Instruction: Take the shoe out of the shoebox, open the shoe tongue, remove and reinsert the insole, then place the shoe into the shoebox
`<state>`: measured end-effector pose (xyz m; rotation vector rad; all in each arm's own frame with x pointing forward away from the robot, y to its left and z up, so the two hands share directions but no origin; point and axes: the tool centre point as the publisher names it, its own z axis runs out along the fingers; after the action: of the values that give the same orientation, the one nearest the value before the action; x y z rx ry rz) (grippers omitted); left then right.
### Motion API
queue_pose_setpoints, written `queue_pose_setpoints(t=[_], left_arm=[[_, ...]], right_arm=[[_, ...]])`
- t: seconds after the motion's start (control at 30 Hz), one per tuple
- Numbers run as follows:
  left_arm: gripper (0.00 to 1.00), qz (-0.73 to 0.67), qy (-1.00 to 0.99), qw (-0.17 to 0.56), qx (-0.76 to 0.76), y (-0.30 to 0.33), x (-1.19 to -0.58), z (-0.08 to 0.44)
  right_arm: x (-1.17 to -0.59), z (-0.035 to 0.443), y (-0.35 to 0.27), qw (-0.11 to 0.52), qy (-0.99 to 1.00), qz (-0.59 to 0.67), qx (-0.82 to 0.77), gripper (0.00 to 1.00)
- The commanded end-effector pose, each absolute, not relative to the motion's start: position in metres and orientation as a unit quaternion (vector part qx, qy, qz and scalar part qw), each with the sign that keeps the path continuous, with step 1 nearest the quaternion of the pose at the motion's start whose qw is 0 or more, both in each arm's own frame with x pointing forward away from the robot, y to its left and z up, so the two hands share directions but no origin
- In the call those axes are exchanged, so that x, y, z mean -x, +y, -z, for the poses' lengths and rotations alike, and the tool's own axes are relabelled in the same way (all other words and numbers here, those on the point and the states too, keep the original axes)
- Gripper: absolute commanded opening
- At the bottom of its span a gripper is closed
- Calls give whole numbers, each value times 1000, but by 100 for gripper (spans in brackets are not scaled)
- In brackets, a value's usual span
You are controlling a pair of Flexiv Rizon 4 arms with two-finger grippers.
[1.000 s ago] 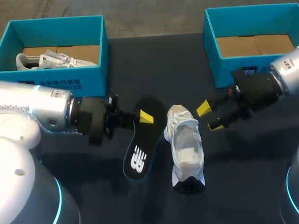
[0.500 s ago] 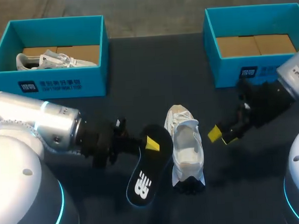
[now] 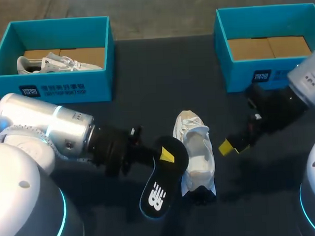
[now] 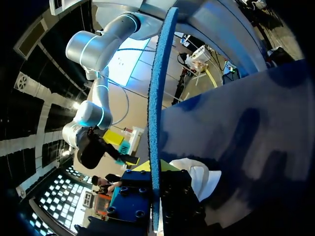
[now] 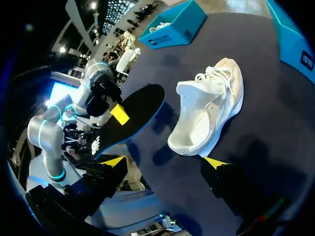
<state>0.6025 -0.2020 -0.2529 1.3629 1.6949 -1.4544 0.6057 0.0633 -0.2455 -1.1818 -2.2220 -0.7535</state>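
A white shoe [image 3: 197,157] lies on the dark table, opening up; the right wrist view has the shoe [image 5: 209,110] ahead of its fingers. My left gripper [image 3: 166,156] is shut on a black insole [image 3: 163,178], held tilted in the air above and left of the shoe. In the left wrist view the insole [image 4: 156,118] shows edge-on, clamped in the left gripper [image 4: 156,184]. My right gripper [image 3: 232,145] stands open just right of the shoe, holding nothing. Seen from the right wrist, the right gripper [image 5: 165,162] spreads wide, the insole [image 5: 130,120] beyond it.
A teal shoebox [image 3: 67,85] at the back left holds another pale shoe [image 3: 53,62]. A second teal shoebox [image 3: 239,67] at the back right shows only its cardboard floor. Bare dark table lies between the boxes and in front of the shoe.
My left arm has carried the insole toward the front and right, close to the shoe. My right gripper has dropped back toward the front, still open.
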Motion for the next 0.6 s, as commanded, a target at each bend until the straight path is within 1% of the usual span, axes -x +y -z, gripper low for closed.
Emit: queue_pose_setpoints(t=[0.03,0.2,0.23,0.3,0.33,0.6], left_arm=[[0,558,625,242,-489,-214,-604,260],[0,579,634,216,-464,-220,-601,263],[0,594,636,201,-450,-221,-599,264],[0,573,647,200,-461,-224,-597,266],[0,573,647,200,-461,-224,-597,266],[0,573,647,200,-461,-224,-597,266]], right_arm=[[-611,243,63,188,-875,243,373,100],[-613,254,57,158,-908,213,325,100],[-613,257,55,135,-920,207,303,100],[-612,264,50,123,-932,193,282,100],[-612,270,44,125,-934,191,274,100],[-612,270,44,125,-934,191,274,100]])
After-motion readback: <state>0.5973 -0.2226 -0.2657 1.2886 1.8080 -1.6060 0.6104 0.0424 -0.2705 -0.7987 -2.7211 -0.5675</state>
